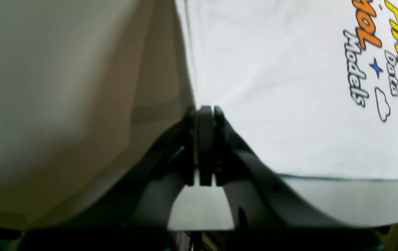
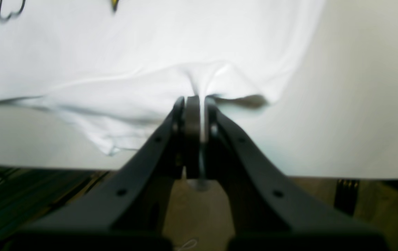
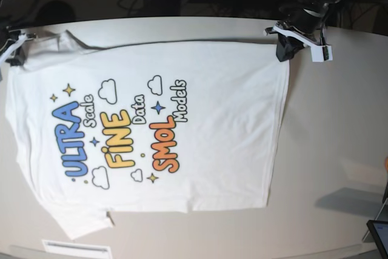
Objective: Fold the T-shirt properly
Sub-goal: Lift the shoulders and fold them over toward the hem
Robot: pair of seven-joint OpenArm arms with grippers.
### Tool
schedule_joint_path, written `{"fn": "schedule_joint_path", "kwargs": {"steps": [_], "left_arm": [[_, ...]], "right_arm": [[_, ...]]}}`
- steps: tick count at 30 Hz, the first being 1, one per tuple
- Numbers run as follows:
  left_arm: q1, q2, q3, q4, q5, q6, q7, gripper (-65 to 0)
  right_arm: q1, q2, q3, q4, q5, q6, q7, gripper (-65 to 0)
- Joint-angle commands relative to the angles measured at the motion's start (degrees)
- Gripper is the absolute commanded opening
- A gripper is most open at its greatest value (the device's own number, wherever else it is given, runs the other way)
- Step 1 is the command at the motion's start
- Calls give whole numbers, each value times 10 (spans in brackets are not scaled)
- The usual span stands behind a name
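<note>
The left gripper is sitting with its jaws pressed together at the very corner of the T-shirt, and the wrist view is not showing clearly whether any cloth is caught between the pads; in the base view it is resting at the shirt's hem corner by the far edge of the table. The right gripper is clenching a pinch of white fabric, with the cloth running down between its pads and puckering into folds around the tips. In the base view the right gripper is sitting at the far corner on the opposite side, at the sleeve end. The T-shirt is spread out with its far side lifted off the pale table, print side up, with the blue, yellow and orange lettering reading sideways, and its near sleeve is lying by the table's front edge.
</note>
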Motion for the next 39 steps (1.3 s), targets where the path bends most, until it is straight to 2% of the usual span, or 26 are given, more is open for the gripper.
{"fn": "schedule_joint_path", "kwargs": {"steps": [1,6,9,13,16,18,26,31,35,39], "left_arm": [[2,-4,-12,12,-25,-1,-13,-650],[-26,-15,-40,6,-150,0,-12,-650],[-54,-20,-40,6,-176,1,19,-650],[-98,-8,-41,4,-183,6,64,-650],[-120,8,-44,-2,-183,61,65,-650],[-131,16,-44,-2,-183,79,65,-650],[-166,21,-48,-40,-183,83,65,-650],[-190,42,-56,-91,-183,83,64,-650],[-207,60,-85,-105,-183,83,65,-650],[-220,62,-92,-105,-183,83,65,-650]], "right_arm": [[9,13,4,8,8,1,4,-647],[49,34,4,8,6,1,-10,-647],[64,41,-11,6,4,1,-10,-647],[85,42,-41,-21,3,1,-9,-647],[104,46,-54,-39,2,1,-7,-647],[117,56,-66,-57,2,1,-6,-647],[172,92,-83,-149,2,1,-3,-647],[188,114,-128,-196,2,1,30,-647],[205,119,-149,-236,2,1,43,-647],[225,130,-162,-264,2,1,51,-647]]}}
